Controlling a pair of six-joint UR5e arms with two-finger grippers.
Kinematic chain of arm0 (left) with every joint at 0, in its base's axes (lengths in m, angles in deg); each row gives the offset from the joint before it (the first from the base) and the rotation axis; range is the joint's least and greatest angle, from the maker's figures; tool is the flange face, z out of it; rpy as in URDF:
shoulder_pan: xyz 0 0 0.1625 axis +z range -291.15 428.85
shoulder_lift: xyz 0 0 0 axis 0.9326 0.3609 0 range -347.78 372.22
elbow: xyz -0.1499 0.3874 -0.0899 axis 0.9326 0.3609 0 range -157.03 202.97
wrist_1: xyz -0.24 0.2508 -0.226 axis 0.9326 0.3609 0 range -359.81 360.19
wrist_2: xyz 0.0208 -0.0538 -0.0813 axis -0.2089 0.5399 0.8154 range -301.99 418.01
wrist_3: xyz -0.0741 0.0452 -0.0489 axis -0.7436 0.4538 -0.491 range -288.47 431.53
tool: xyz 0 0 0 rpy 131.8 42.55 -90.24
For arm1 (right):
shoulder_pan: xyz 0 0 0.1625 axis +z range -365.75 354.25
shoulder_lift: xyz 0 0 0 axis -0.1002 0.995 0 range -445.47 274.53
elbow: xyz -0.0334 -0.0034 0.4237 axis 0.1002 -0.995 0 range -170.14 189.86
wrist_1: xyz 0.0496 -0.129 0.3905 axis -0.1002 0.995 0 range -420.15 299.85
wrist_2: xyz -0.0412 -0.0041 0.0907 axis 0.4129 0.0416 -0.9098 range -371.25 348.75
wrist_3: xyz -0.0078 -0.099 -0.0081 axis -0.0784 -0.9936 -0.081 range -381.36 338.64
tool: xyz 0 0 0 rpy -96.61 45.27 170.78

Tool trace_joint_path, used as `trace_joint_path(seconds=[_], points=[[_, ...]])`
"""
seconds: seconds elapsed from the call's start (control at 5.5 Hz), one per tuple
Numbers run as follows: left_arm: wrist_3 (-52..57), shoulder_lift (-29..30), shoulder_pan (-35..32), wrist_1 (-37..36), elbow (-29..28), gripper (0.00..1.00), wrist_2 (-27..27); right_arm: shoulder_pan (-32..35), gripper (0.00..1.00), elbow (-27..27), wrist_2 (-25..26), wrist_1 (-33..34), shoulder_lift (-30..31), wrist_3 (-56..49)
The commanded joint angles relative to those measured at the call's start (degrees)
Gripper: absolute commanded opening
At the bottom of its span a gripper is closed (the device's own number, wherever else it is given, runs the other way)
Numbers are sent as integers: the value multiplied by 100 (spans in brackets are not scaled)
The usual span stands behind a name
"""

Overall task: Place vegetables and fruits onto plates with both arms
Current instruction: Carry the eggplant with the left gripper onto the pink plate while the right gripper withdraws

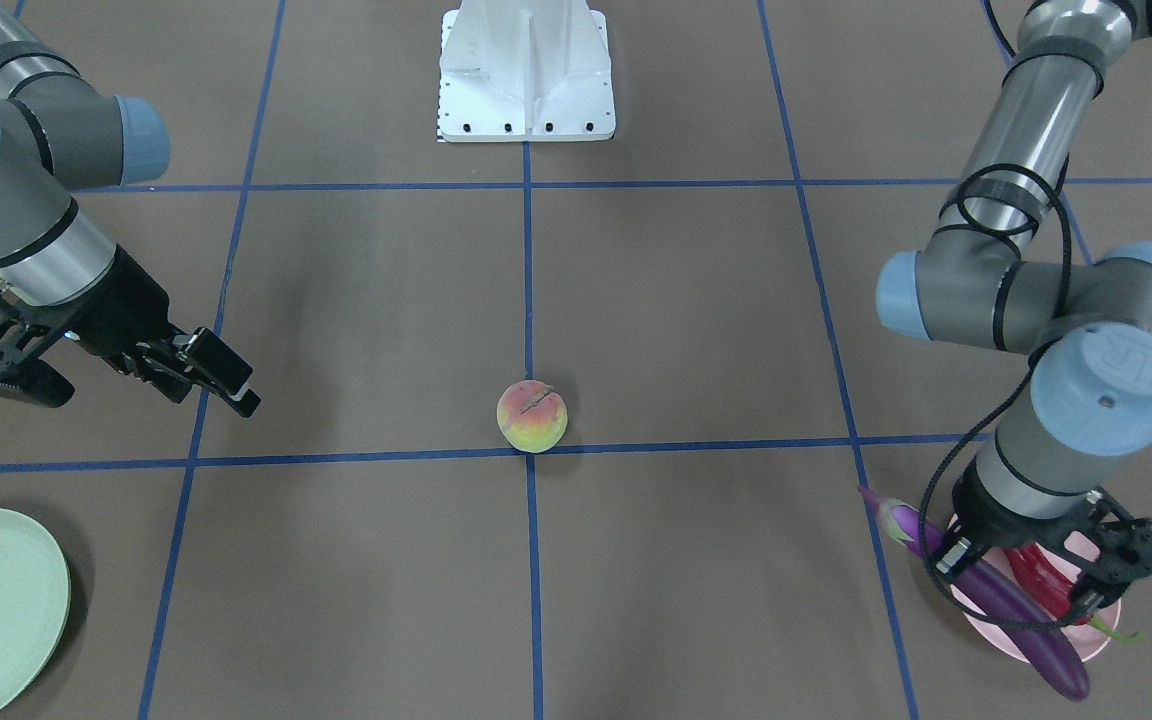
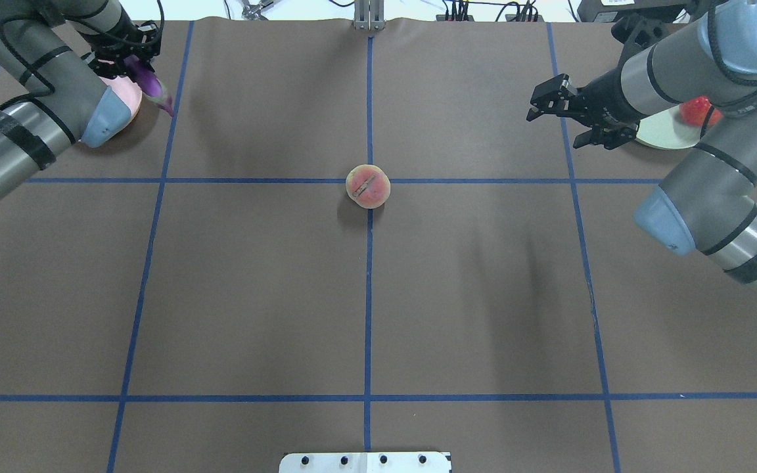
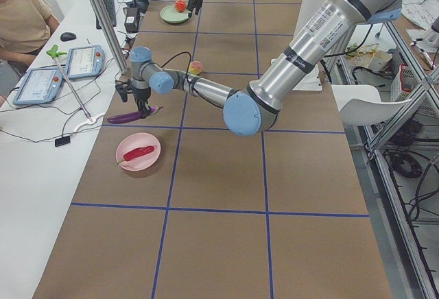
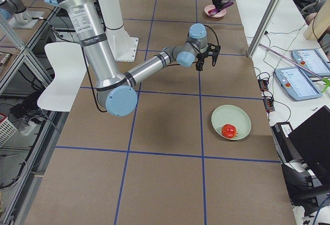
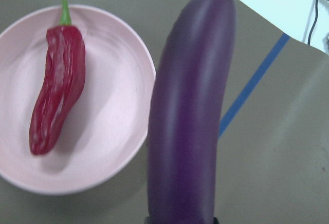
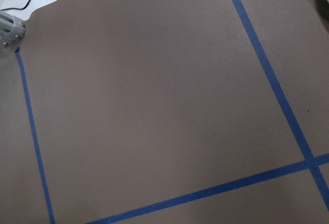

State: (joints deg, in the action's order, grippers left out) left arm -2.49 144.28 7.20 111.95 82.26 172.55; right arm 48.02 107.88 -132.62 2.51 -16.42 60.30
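At the pink plate [image 5: 118,147]: our left gripper [image 1: 1021,585] clamps the eggplant [image 5: 190,111]; we shift it beside the chili [image 5: 56,90], lower gently, then release.
Right gripper [image 2: 562,112]: spread, empty; peach [image 2: 368,186] next.

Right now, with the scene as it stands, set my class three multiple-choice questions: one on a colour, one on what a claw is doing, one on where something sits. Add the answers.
1. What colour is the plate under the chili? A. pink B. green C. white
2. The left claw is: A. open and empty B. shut on the chili C. shut on the eggplant
3. Where is the peach? A. on that plate B. on the bare table C. in the left claw

Answers: 1 A, the chili lies on pink; 2 C, the eggplant juts out from the claw, beside the plate; 3 B, the peach sits alone mid-table.
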Motion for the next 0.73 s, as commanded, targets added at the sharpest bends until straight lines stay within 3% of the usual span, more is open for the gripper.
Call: trace_joint_path(seconds=[0.0,0.18,0.36,0.55], points=[[1051,73,-294,574,-1003,0,-19,-234,100,104,113,-8,109,313],[1064,73,-339,827,-1251,4,-28,-444,100,95,357,-17,118,333],[1065,91,-331,969,-1419,63,-28,-594,100,121,377,-51,109,333],[1065,100,-339,1023,-1421,100,-45,-822,100,191,455,-52,65,342]])
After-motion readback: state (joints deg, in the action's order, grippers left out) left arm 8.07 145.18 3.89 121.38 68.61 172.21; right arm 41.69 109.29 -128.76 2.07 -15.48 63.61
